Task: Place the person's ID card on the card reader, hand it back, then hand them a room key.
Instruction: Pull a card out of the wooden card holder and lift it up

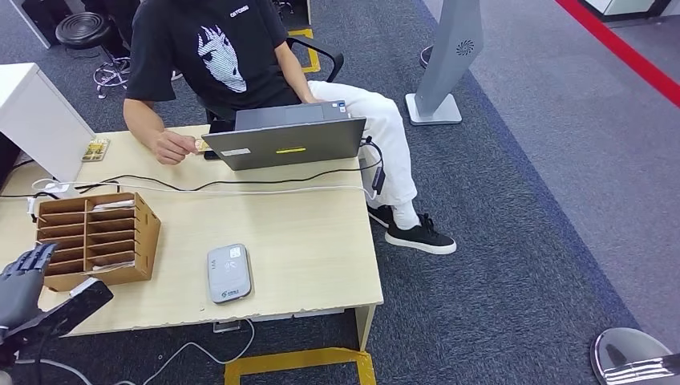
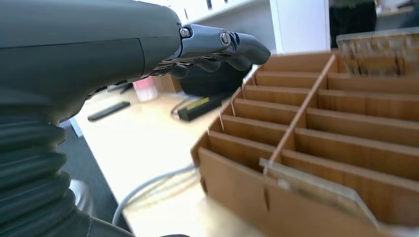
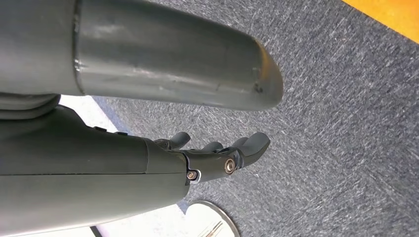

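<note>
We take card reader (image 1: 229,273) as landmark, flat on table (image 1: 313,241) near front edge. Slotted box (image 1: 98,238) left of reader, cards in its slots. Left hand (image 1: 20,282) left of box, off table's front corner. Laptop (image 1: 289,138) behind reader at far edge; cables (image 1: 240,186) between them. Person (image 1: 216,56) seated behind laptop, their hand (image 1: 172,147) on table, left of laptop.

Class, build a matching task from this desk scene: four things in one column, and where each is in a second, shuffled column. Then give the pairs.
1. card reader
2. laptop
3. cardboard organizer
4. left robot hand

A. in front of the seated person
B. beside the organizer, at the table's near left corner
C. flat near the table's front edge
D. left part of the table

Pairs: 1-C, 2-A, 3-D, 4-B
</note>
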